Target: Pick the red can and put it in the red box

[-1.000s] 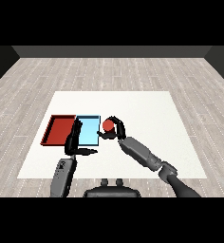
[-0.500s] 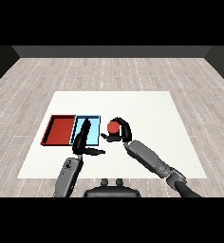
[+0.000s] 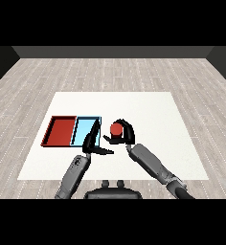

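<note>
The right robot hand (image 3: 123, 134) curls round the red can (image 3: 116, 129) and holds it. The can stands upright in that hand, just to the right of the blue tray (image 3: 85, 130). I cannot tell if the can sits on the white counter (image 3: 148, 110) or is lifted a little above it.

The left robot hand (image 3: 93, 143) is near the blue tray's near edge. Its fingers look mostly straight and it holds nothing.

The red tray (image 3: 61, 131) is at the left, touching the blue tray. So the can has to go left, past the whole blue tray.

To do this step well, I think the left robot hand should take the can from the right one and lift it high enough to clear the tray walls. It should keep the can upright as it goes. The left robot hand is moving right toward the can, so it should keep coming. The can should come down over the middle of the red tray before the fingers let go.
</note>
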Robot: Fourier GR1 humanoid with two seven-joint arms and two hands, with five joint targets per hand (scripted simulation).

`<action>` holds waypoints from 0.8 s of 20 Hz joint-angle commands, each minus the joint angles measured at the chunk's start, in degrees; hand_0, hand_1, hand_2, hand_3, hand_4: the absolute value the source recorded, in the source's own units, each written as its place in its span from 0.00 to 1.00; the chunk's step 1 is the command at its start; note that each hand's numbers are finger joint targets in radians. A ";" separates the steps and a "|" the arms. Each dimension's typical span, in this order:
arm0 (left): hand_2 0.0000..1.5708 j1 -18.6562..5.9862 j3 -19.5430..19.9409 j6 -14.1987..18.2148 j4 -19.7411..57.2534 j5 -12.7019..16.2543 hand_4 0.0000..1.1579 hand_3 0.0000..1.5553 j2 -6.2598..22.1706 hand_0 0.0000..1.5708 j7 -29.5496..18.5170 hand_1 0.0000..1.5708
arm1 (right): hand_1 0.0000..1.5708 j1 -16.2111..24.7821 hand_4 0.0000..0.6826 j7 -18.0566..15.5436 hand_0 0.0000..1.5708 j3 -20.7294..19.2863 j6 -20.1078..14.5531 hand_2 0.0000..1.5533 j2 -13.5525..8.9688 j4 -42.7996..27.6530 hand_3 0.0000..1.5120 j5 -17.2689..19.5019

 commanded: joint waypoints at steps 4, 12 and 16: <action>0.00 -2.54 -0.88 -1.06 5.65 4.45 0.00 0.00 -0.01 0.00 -0.34 0.00 | 0.93 -0.01 0.93 4.18 0.93 -3.66 2.37 0.93 3.28 0.01 0.91 6.54; 0.00 0.64 -5.95 0.48 8.85 4.57 0.00 0.00 -0.01 0.00 -6.11 0.00 | 0.92 4.40 0.94 4.49 0.92 -7.17 5.33 0.92 6.88 -1.80 0.91 13.57; 0.00 -8.95 -3.64 1.92 15.41 8.86 0.00 0.00 -0.01 0.00 -3.78 0.00 | 0.91 3.00 0.92 3.10 0.91 -5.94 5.29 0.93 9.21 0.64 0.91 12.64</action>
